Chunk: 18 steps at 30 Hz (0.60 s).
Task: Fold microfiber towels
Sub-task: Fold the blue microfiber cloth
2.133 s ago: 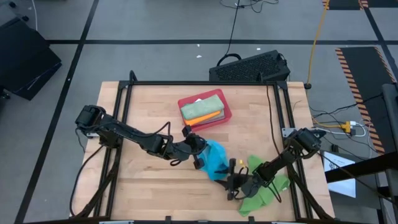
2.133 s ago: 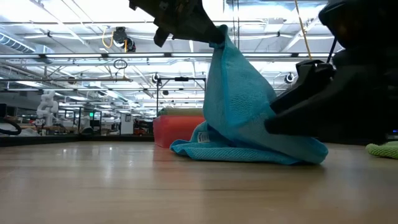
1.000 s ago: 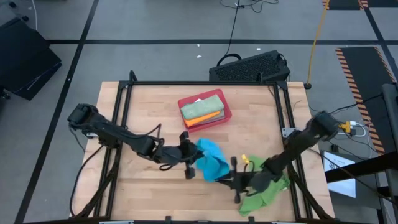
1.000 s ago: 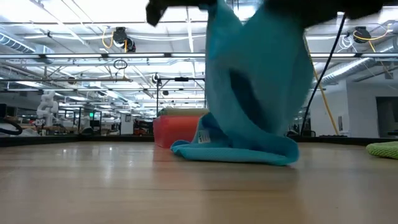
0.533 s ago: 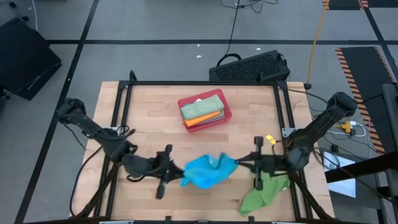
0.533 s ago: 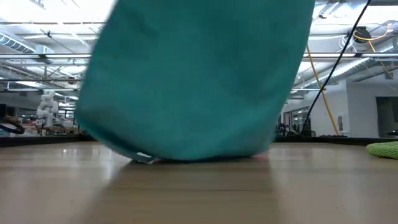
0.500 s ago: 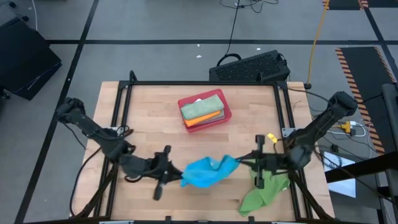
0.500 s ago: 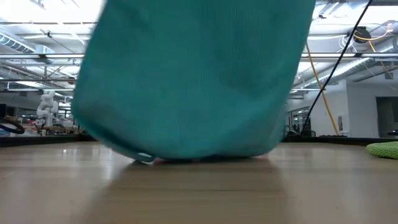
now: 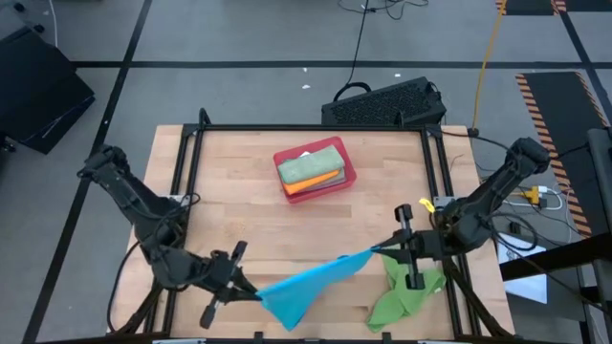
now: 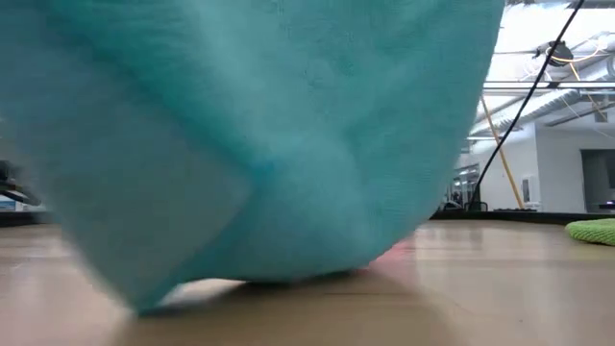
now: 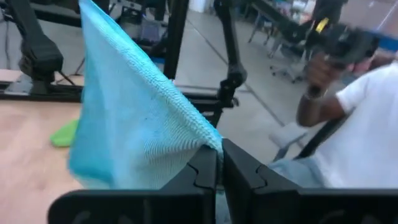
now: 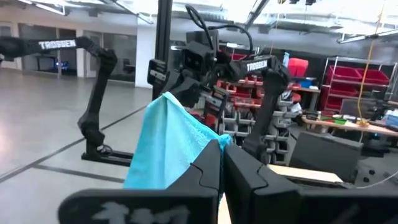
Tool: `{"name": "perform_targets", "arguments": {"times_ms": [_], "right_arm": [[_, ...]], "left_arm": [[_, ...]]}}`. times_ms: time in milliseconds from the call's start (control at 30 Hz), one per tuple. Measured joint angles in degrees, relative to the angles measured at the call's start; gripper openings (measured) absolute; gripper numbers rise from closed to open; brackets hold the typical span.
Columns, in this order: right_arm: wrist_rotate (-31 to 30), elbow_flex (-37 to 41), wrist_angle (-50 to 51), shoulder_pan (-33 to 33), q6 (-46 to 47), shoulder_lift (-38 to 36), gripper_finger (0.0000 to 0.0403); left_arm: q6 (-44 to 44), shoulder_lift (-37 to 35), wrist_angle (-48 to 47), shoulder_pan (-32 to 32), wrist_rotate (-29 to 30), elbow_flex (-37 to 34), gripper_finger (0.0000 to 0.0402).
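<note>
A bright blue microfiber towel (image 9: 311, 280) is stretched between my two grippers over the table's near part. My left gripper (image 9: 251, 294) is shut on its near-left corner and my right gripper (image 9: 375, 253) is shut on its far-right corner. In the low view the blue towel (image 10: 269, 144) fills most of the picture and sags toward the table top. A bright green towel (image 9: 406, 294) lies crumpled at the near right. A sage green towel (image 9: 311, 163) lies on an orange one (image 9: 325, 180) in the red tray (image 9: 346, 182). My left gripper pinches one corner of the blue towel (image 11: 208, 144) between its two shut fingers, coming level from the table's left. The cloth runs away from the fingers toward the other arm, drawn straight. My right gripper pinches the opposite corner (image 12: 219, 142) between its two shut fingers, coming level from the table's right. The towel hangs from that corner and widens toward the left arm.
The red tray stands at the table's far middle. The green towel (image 10: 594, 230) lies near my right arm. A black frame (image 9: 191, 143) rims the table. A person in a white shirt (image 11: 351, 118) stands beyond the table's edge. Bare wood (image 9: 239, 210) lies left of centre.
My grippers have drawn apart, the left toward the near left corner and the right toward the right edge. The blue towel, bunched with its lower part on the table a second ago, has been pulled out long and straight between them and nearer the low camera.
</note>
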<state>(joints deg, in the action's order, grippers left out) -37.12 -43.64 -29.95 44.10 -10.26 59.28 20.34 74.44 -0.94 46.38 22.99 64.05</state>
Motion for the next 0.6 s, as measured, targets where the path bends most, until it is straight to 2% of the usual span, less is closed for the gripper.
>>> {"name": "perform_targets", "arguments": {"times_ms": [100,233,333,433,600], "right_arm": [[-0.14,0.02,-2.66,-0.01,-1.63,0.81,0.0000],[-0.62,0.02,-10.49,-1.34,-8.59,1.78,0.0000],[-0.78,0.02,-15.10,-3.21,-13.53,1.86,0.0000],[-0.78,0.02,-16.01,-4.97,-13.95,1.84,0.0000],[-0.27,0.02,-11.87,-4.07,-8.90,3.08,0.0000]], "left_arm": [[-2.37,-2.48,-4.63,0.73,4.12,-0.02,0.0018],[-2.44,-8.80,-11.14,0.59,15.32,-0.02,0.0005],[-6.45,-12.97,-11.02,-0.55,21.02,-0.02,0.0011],[-8.24,-15.61,-8.95,-1.68,19.84,-0.02,0.0017],[-5.21,-13.43,-7.83,-1.70,10.39,0.00,0.0007]]}}
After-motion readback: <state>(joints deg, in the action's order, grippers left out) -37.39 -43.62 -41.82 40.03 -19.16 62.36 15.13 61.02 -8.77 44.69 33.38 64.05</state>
